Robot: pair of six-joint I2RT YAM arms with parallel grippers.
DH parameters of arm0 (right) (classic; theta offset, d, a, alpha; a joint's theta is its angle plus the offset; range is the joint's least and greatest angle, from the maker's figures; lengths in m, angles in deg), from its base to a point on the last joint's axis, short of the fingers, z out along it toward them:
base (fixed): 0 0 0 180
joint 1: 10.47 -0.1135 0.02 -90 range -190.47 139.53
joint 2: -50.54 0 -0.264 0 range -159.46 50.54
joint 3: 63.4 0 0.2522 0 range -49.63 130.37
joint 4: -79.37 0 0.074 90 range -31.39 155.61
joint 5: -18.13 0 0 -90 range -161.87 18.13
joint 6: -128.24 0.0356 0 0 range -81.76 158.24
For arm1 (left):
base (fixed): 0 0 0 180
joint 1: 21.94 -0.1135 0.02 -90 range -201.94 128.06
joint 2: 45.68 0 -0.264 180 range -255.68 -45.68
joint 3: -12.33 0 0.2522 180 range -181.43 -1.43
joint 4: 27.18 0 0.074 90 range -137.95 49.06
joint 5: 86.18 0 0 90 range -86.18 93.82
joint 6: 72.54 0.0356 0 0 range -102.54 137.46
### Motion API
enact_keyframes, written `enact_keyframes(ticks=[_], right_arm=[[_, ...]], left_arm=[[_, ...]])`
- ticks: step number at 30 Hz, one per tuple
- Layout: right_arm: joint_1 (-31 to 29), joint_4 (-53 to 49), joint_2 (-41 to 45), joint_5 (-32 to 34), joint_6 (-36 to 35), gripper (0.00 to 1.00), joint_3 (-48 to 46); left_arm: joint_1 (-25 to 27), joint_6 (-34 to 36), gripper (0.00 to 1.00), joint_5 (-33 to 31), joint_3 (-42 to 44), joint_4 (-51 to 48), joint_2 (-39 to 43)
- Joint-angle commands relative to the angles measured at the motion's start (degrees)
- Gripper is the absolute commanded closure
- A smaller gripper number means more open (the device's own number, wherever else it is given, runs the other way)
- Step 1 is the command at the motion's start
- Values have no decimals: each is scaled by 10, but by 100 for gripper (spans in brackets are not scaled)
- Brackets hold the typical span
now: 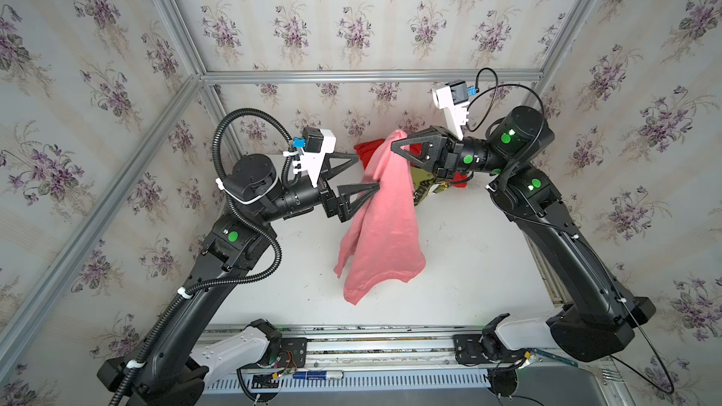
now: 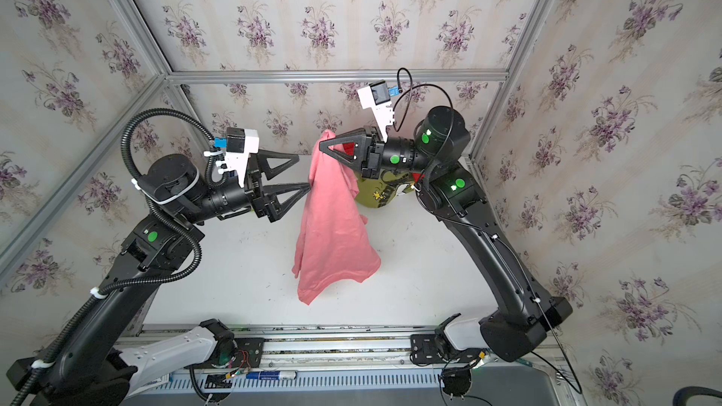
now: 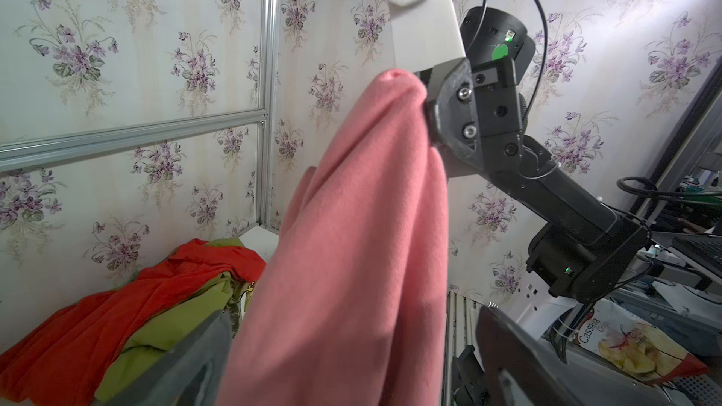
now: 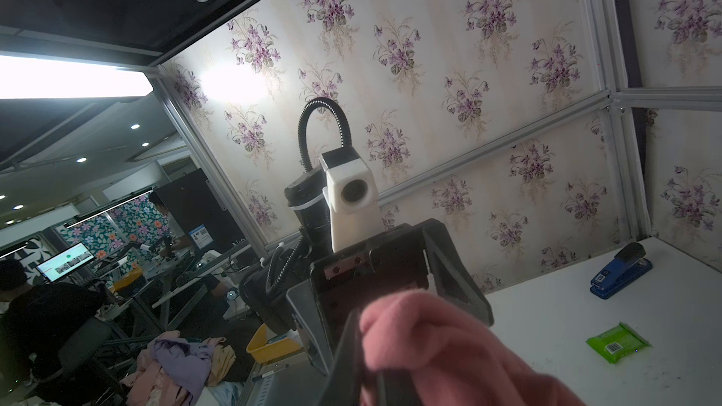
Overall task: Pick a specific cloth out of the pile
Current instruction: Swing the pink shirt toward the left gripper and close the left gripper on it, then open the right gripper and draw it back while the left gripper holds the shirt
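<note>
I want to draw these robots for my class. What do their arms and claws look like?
The left arm and right arm are black, with round green stickers on the joints. A ribbed black hose loops along the left one; a thin black cable runs along the right. The left gripper and right gripper have black hollow-triangle fingers and white camera boxes on top.

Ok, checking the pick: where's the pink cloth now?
In both top views the cloth hangs centrally from the right gripper, in front of the pile, left gripper open beside it.
</note>
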Motion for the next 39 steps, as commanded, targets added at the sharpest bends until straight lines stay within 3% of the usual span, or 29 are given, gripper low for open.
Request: enact_keyframes(ticks=[1,6,15,18,23,26,33,39], right_arm=[[-22,5,-11,2,-25,100,21],[-38,-18,-31,2,-40,100,38],[-42,-38,-32,7,-64,100,37],[-42,-32,-30,9,-69,100,31],[-42,-18,-25,22,-71,100,16],[-43,-26,-23,44,-72,88,14],[-48,-49,-11,90,-80,39,2],[-48,-138,37,132,-145,23,-23]], left_arm=[[10,17,0,-11,-12,22,-10],[30,26,1,-5,-29,25,-23],[34,43,42,-19,-15,25,-8],[35,44,61,-22,-14,26,-7],[36,40,71,-24,-13,30,-9],[37,39,74,-22,-8,36,-9],[38,28,81,-29,18,57,-3],[38,30,82,-47,43,63,16]])
